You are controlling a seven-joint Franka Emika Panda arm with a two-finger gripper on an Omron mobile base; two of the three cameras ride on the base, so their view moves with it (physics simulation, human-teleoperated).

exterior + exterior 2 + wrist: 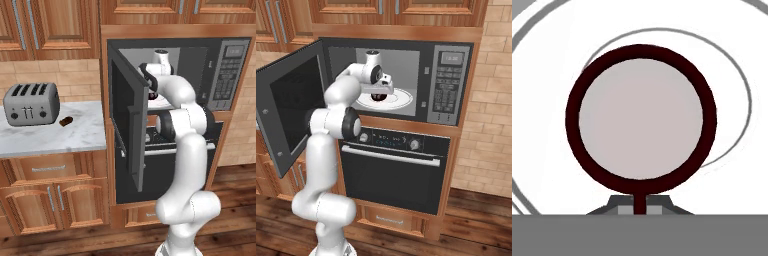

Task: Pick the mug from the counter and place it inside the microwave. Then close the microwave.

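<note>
The dark red mug (pixel 641 117) has a pale inside and I look straight down into it. My gripper (pixel 640 205) is shut on its thin handle at the rim. The arm reaches into the open microwave (pixel 448 85), where the mug (pixel 377 97) hangs from the gripper (pixel 377 91) over the middle of the white round plate (pixel 401 101). Whether the mug touches the plate I cannot tell. In the left base view the mug (pixel 153 96) peeks out behind the door (pixel 131 117), which stands wide open to the left. The marble counter (pixel 50 135) lies left of the microwave.
A grey toaster (pixel 31 103) and a small brown lump (pixel 66 121) sit on the counter. The black oven (pixel 396 175) with knobs is below the microwave. The open door (pixel 293 102) juts out beside the arm's elbow. Wooden cabinets are above, below and to the left of the microwave and oven.
</note>
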